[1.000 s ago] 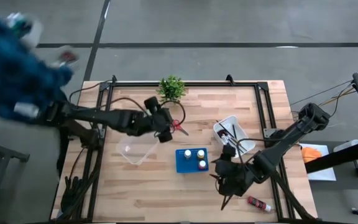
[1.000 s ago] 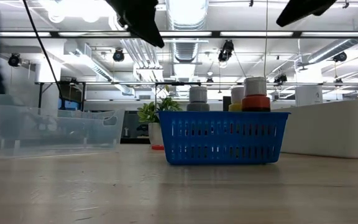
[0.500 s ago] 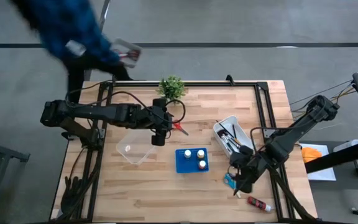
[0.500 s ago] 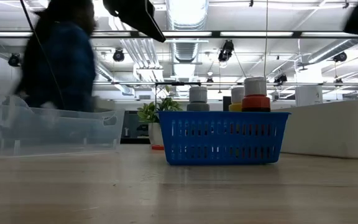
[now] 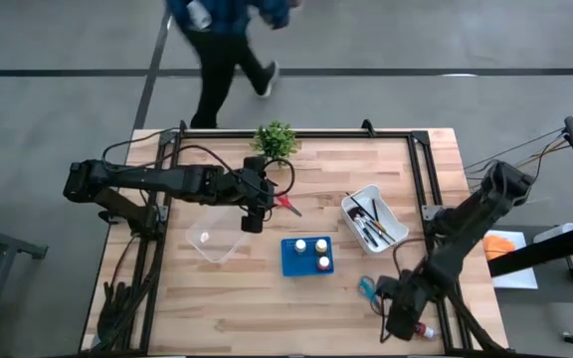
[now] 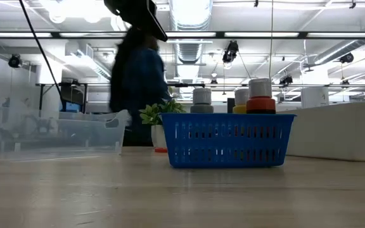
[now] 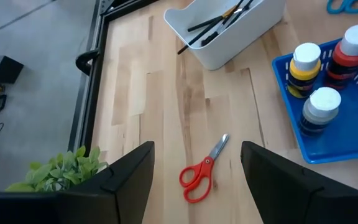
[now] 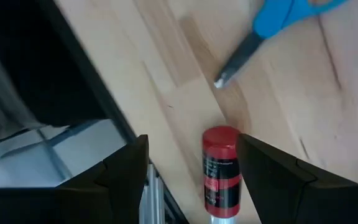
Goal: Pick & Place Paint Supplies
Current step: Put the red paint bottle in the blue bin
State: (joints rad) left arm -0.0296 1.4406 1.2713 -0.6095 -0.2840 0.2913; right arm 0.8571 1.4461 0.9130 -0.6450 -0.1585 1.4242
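The right tool [image 5: 403,320] has swung to the counter's [image 5: 267,298] near corner, fingers apart over the red bottle [image 8: 221,171]. The left tool [image 5: 253,221] hangs open and empty above the red scissors [image 7: 202,171].

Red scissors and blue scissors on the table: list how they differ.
The red scissors have red handles; the blue scissors have blue ones. The red scissors lie toward the far side near the potted plant, by the left hand; the blue scissors lie near the front right edge, beside the right hand. A red paint bottle lies close to the blue scissors, none by the red. Both lie flat on the bare wood, outside any bin.
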